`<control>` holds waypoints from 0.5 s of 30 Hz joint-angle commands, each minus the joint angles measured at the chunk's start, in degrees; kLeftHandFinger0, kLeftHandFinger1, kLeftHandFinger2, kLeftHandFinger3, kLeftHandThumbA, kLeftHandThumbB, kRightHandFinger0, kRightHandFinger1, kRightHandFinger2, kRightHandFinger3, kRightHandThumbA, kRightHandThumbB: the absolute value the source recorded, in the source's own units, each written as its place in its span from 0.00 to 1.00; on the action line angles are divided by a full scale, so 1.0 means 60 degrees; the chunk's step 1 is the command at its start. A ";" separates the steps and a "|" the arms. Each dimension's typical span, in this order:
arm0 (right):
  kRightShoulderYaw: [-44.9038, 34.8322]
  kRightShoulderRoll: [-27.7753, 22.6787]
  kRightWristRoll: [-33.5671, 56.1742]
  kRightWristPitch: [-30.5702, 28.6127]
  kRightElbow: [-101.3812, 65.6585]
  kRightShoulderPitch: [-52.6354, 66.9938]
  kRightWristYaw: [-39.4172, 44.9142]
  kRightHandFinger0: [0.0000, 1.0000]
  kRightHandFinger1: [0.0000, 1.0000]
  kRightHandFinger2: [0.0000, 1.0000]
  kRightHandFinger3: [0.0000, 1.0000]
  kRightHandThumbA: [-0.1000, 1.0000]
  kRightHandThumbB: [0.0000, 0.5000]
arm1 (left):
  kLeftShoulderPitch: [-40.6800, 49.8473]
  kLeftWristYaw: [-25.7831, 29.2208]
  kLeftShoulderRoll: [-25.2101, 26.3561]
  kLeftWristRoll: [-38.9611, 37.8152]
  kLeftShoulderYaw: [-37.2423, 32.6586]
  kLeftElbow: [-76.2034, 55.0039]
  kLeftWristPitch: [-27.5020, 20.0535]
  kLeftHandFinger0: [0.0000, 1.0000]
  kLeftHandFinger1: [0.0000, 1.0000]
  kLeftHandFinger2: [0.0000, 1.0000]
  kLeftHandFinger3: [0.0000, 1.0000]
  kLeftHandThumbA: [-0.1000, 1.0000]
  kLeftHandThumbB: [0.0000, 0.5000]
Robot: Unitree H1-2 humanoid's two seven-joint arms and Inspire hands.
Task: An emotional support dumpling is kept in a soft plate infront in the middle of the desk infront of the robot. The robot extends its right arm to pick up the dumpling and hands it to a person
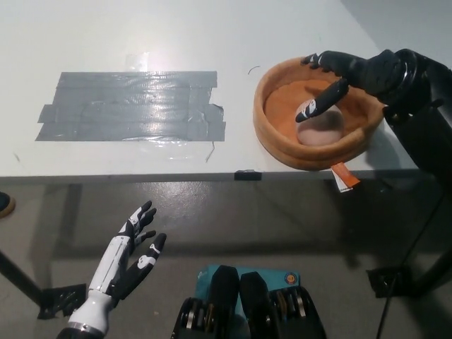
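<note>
1. The dumpling (321, 127) is a pale, pinkish-white soft lump with a rounded, smooth-looking outline; no finer detail can be made out from here.
2. It lies inside the soft plate (277, 141), an orange-brown round dish with a thick padded rim, towards the right half of its hollow.
3. The dumpling looks roughly round from above, so I cannot tell a long axis or which way it faces; its upper part is hidden behind the black fingers.
4. The right robot hand (353, 74) hangs over the far right part of the plate with its fingers spread apart and holding nothing; one finger (321, 102) slants down to just above the dumpling, and I cannot tell whether it touches.
5. The plate sits near the front right edge of the white surface (141, 28), with a small orange tag (344, 175) sticking out beneath it over the edge.
6. A wide patch of grey tape strips (134, 106) lies well apart from the plate, to its left.
7. The left robot hand (131, 258) rests low in front of the surface, fingers apart and empty.
</note>
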 commanded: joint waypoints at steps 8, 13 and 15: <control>0.0123 0.0108 -0.0237 -0.0294 0.0513 -0.0084 -0.0334 1.00 1.00 1.00 1.00 1.00 0.76 | -0.0170 -0.0141 0.0163 -0.0067 0.0052 -0.0244 -0.0246 0.92 1.00 1.00 0.97 0.74 0.56; 0.0117 0.0214 -0.0277 -0.0378 0.0881 0.0060 -0.0499 1.00 1.00 1.00 1.00 1.00 0.74 | -0.0195 -0.0171 0.0190 -0.0059 0.0035 -0.0248 -0.0262 0.92 1.00 1.00 0.97 0.74 0.56; 0.0196 0.0234 -0.0361 -0.0441 0.0977 0.0075 -0.0527 1.00 1.00 1.00 1.00 1.00 0.75 | -0.0194 -0.0174 0.0200 -0.0035 0.0028 -0.0273 -0.0225 0.93 1.00 1.00 0.97 0.74 0.55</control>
